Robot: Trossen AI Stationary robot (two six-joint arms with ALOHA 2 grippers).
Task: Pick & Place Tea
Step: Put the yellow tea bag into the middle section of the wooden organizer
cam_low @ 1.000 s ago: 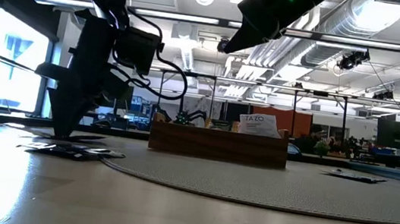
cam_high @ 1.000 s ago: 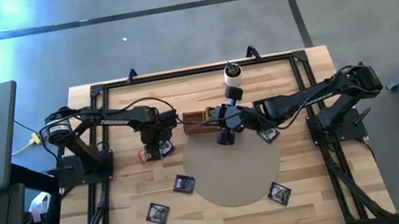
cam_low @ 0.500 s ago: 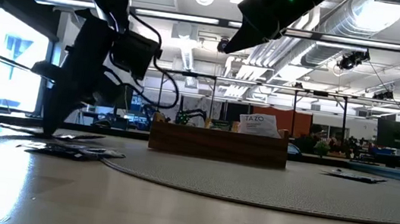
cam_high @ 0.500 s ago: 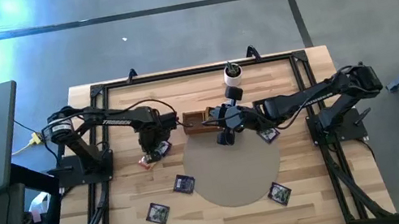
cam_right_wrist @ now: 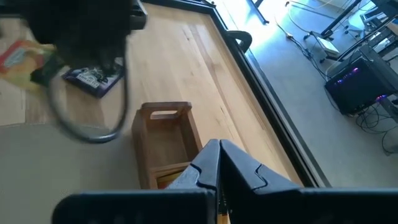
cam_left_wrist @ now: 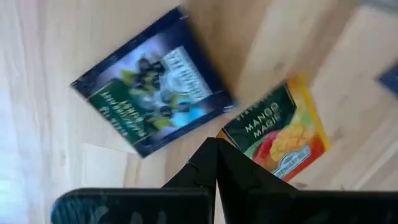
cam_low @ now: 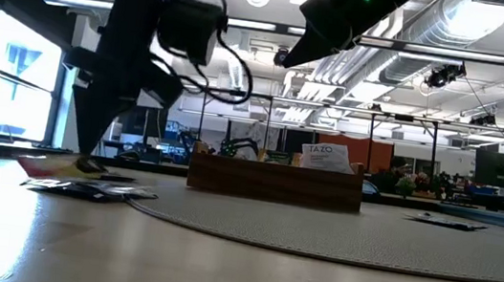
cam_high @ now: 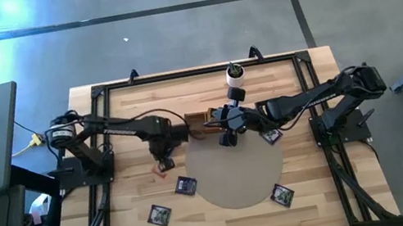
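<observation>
My left gripper (cam_left_wrist: pixel 216 167) is shut on the corner of an orange tea sachet (cam_left_wrist: pixel 277 134) printed "Mango Magic". In the high view that tea sachet (cam_high: pixel 164 167) sits just left of the round mat, under the left gripper (cam_high: pixel 164 158). A dark tea sachet (cam_left_wrist: pixel 152 106) with green print lies flat on the wood beside it. More dark sachets lie at the front (cam_high: pixel 186 185), (cam_high: pixel 159 214), (cam_high: pixel 283 195). My right gripper (cam_right_wrist: pixel 217 163) is shut and empty, hovering over the wooden box (cam_right_wrist: pixel 163 142).
The wooden box (cam_high: pixel 201 121) stands at the back edge of the round mat (cam_high: pixel 236 169) and holds a whitish TAZO sachet (cam_low: pixel 325 156). A white cup with a plant (cam_high: pixel 234 78) stands behind it. Another dark sachet (cam_high: pixel 272 136) lies under the right arm.
The left gripper closed on the orange sachet and moved toward the table's front and the mat with it. The right arm has stayed still.
</observation>
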